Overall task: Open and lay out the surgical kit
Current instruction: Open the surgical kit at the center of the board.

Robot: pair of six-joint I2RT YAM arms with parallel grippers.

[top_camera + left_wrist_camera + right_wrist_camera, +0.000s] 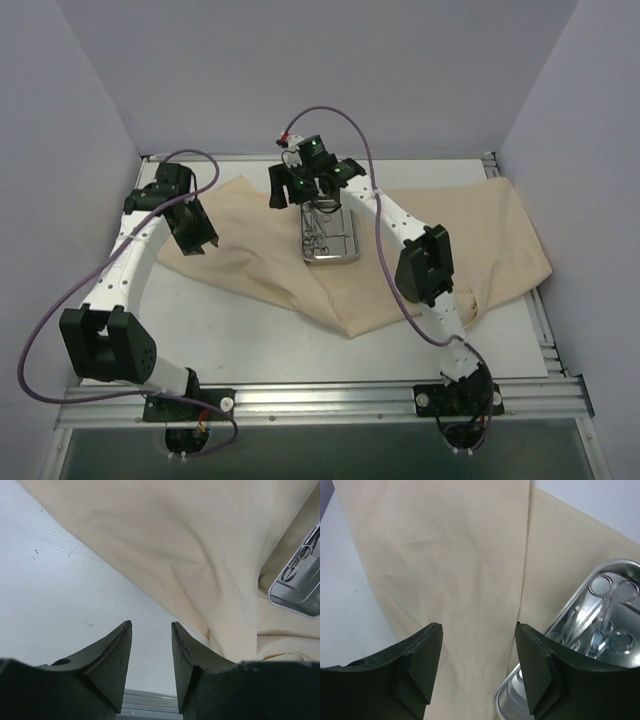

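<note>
The beige cloth wrap point(440, 235) lies spread across the table, rumpled at its front. On it sits the shiny steel tray point(331, 238) holding several silver ring-handled instruments point(318, 228). My right gripper point(292, 188) is open and empty, hovering just behind and left of the tray; in the right wrist view its jaws point(478, 630) stand wide apart over the cloth point(445, 555), with the tray point(580, 630) at right. My left gripper point(203, 240) is open and empty above the cloth's left edge; the left wrist view point(151, 626) shows white table below and the tray point(300, 580) at far right.
White table surface point(220, 330) shows in front of the cloth. Grey walls enclose the back and sides. An aluminium rail point(330, 395) runs along the near edge by the arm bases. Purple cables loop over both arms.
</note>
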